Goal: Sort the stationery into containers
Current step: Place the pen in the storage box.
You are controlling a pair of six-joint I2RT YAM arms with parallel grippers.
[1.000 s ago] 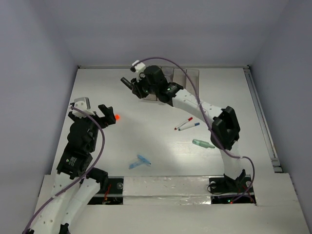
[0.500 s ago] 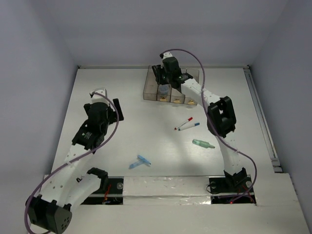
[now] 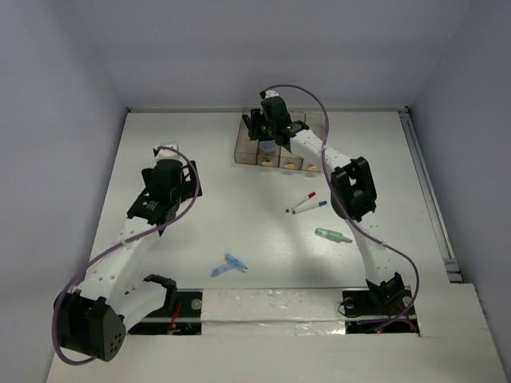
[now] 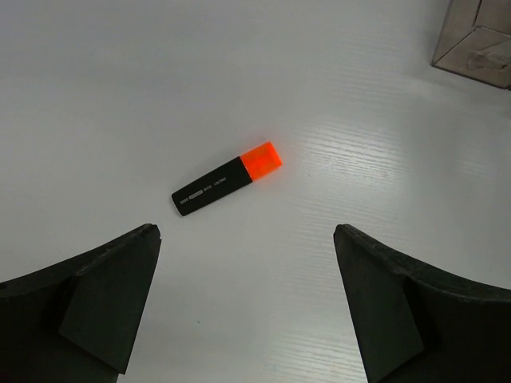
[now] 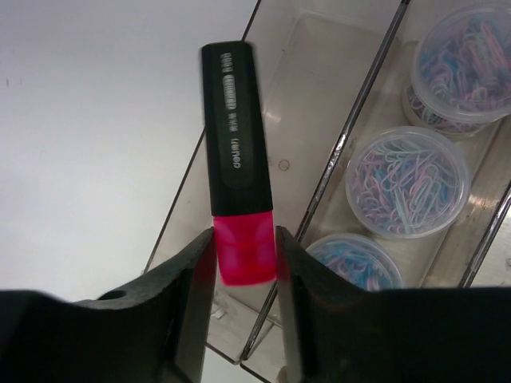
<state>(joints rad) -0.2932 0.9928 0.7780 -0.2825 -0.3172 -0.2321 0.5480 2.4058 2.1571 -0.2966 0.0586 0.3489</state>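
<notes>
A short black marker with an orange cap (image 4: 227, 179) lies flat on the white table (image 4: 120, 96). The left gripper (image 4: 246, 239) is spread wide below the marker, and the corner of a clear-brownish bin (image 4: 479, 44) sits well to its upper right.

Open table (image 4: 112, 88) round orange marker (image 4: 227, 184); jars (image 5: 407, 182) crowd second bin (image 5: 382, 96); end bin (image 5: 311, 72) beside it roomy.

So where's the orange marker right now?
In the left wrist view the orange marker lies flat on the white table, alone, just ahead of the open left tool; the bins sit far off at the upper right.
</notes>
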